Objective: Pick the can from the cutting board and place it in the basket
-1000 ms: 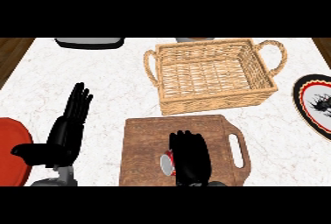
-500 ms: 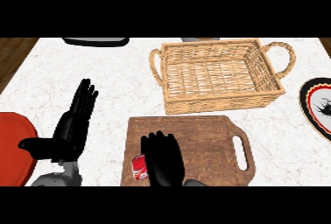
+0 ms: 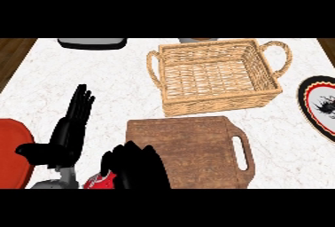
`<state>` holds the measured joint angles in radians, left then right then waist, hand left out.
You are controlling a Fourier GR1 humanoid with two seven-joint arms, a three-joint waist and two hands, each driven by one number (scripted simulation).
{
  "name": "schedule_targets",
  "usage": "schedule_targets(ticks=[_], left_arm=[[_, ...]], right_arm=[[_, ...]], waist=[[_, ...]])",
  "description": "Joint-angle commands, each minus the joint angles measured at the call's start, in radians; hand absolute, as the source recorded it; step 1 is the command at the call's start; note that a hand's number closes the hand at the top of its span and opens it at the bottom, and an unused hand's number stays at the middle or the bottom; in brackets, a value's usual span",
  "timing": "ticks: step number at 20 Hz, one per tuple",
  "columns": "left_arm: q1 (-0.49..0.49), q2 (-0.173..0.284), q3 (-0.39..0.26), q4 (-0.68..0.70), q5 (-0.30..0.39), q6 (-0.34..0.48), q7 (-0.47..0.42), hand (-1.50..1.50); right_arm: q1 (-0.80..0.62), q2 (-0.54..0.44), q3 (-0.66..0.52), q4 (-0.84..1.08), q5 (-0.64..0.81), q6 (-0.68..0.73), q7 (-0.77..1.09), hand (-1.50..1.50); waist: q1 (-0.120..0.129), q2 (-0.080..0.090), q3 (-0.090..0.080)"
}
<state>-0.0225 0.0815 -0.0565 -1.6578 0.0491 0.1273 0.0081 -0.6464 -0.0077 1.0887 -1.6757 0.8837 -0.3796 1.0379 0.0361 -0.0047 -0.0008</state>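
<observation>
Now curled round the red can (image 3: 99, 180) with the right hand (image 3: 137, 166), ready for lifting to the basket (image 3: 219, 75); left hand (image 3: 68, 133) spread, resting.

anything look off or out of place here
The red can is not standing on the cutting board: it shows just past the board's lower left corner, mostly hidden under the right hand. The basket sits upright with nothing in it. The left hand rests open at the left.

White marble counter (image 3: 98, 84), wicker basket (image 3: 216, 75), wooden cutting board (image 3: 196, 146), patterned plate (image 3: 321, 106), red plate (image 3: 12, 155)
</observation>
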Motion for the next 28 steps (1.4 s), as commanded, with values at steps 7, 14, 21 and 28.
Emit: schedule_targets(ticks=[7,14,21,28], left_arm=[[0.008,-0.002,0.027,-0.018,0.000,0.022,0.011,0.00],[0.016,-0.002,0.008,-0.067,-0.016,0.031,0.055,0.00],[0.039,-0.025,-0.002,-0.016,-0.025,0.020,-0.018,0.00],[-0.012,0.000,0.045,-0.001,0.004,-0.005,0.007,0.00]], right_arm=[[-0.092,0.007,-0.089,-0.205,0.032,0.089,0.311,1.50],[-0.094,0.007,-0.205,-0.124,0.097,0.258,0.284,1.50],[-0.022,-0.083,-0.371,-0.191,0.040,0.336,0.137,1.50],[0.017,-0.105,-0.554,-0.091,0.002,0.310,-0.070,1.50]], waist=[[-0.037,-0.004,0.000],[-0.042,-0.003,0.000],[-0.040,0.003,0.001],[-0.034,0.006,0.001]])
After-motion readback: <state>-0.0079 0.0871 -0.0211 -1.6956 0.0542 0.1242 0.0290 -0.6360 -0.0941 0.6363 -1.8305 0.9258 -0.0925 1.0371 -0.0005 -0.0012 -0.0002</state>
